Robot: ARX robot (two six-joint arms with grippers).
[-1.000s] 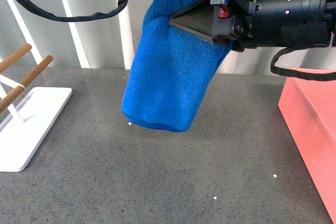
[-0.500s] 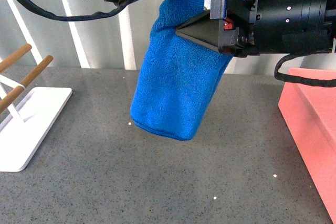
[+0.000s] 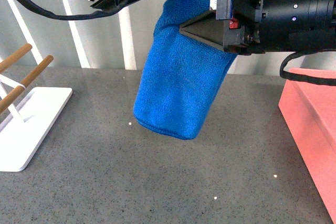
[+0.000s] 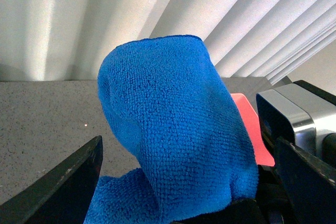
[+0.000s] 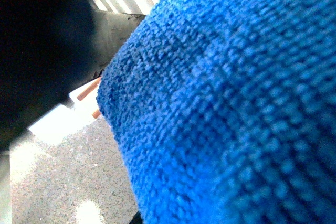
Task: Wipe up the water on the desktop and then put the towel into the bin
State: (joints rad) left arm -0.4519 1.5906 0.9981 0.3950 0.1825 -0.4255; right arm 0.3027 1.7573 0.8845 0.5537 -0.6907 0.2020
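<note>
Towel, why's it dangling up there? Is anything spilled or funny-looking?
The towel hangs folded in the air from the right gripper, clear of the desktop. That's just carrying. No puddle shows, only tiny bright specks; nothing looks tipped or broken.

You can read no text, label, brand, number or sign in any view; the small red patch point(image 3: 233, 23) on the right gripper point(image 3: 189, 27) is too blurred to make out.

The bin point(image 3: 314, 135) runs out of the front view.
</note>
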